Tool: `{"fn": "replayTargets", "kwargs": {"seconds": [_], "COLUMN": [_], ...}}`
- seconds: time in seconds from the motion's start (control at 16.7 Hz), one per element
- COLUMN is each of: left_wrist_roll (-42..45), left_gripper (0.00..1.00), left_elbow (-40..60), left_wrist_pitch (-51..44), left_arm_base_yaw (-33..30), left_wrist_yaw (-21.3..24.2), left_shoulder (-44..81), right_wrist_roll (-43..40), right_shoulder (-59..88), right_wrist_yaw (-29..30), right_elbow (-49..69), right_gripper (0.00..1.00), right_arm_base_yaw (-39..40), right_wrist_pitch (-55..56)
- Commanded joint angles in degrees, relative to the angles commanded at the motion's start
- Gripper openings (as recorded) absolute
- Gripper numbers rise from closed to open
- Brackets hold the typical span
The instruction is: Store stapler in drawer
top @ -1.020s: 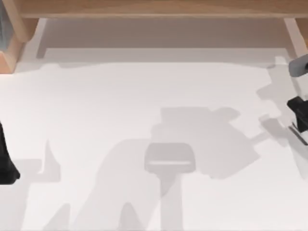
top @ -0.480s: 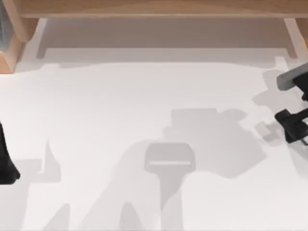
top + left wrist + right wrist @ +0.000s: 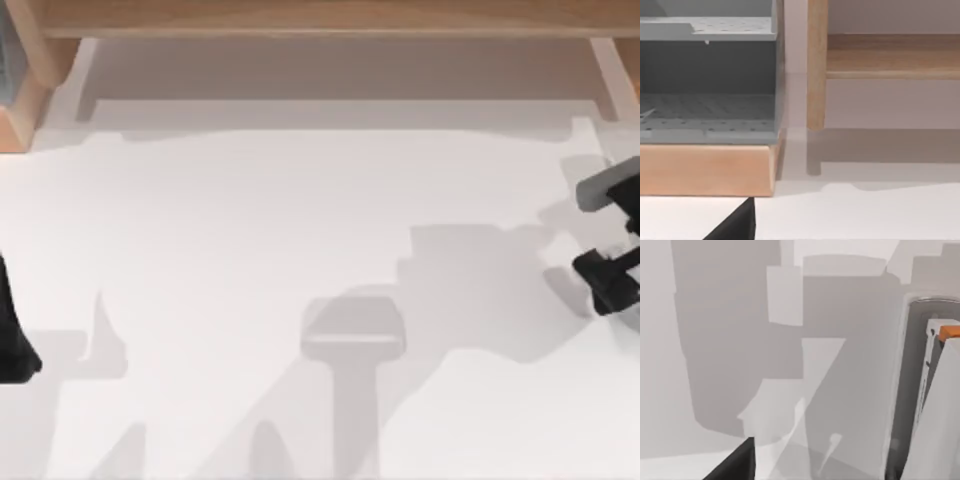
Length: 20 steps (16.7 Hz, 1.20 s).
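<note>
Right pincer [image 3: 608, 282]: dark, at the surface's [image 3: 250, 220] right edge, hanging above its own shadow. Apart or together: cannot tell.
Stapler [image 3: 929, 360]: in right wrist view, pale bar with thin dark stripe, close beside my pincer. Held or lying free: cannot tell.
Left pincer [image 3: 12, 345]: parked at left edge, state likewise unclear.
Beyond, far left corner: grey shelved unit [image 3: 707, 100] on wooden base.

The table [image 3: 250, 220] is white with soft grey shadows. The shelf frame [image 3: 705, 170] is light wood, its perforated panels [image 3: 707, 107] grey. The right gripper [image 3: 608, 282] is black.
</note>
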Motion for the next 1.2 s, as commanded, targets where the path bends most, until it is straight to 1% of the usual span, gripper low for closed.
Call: {"fn": "replayTargets", "kwargs": {"seconds": [0.06,0.84,0.9,1.2], "left_wrist_roll": [0.0,0.0,0.0,0.0], "left_gripper": [1.0,1.0,1.0,1.0], "left_elbow": [0.0,0.0,0.0,0.0], "left_wrist_pitch": [0.0,0.0,0.0,0.0], "left_arm_base_yaw": [0.0,0.0,0.0,0.0], "left_wrist_yaw": [0.0,0.0,0.0,0.0], "left_shoulder": [0.0,0.0,0.0,0.0], "right_wrist_roll": [0.0,0.0,0.0,0.0], "right_shoulder": [0.0,0.0,0.0,0.0], "right_wrist_yaw": [0.0,0.0,0.0,0.0], "right_elbow": [0.0,0.0,0.0,0.0], "right_gripper": [1.0,0.02,0.0,0.0], "right_arm_base_yaw": [0.0,0.0,0.0,0.0], "right_wrist_pitch": [0.0,0.0,0.0,0.0]}}
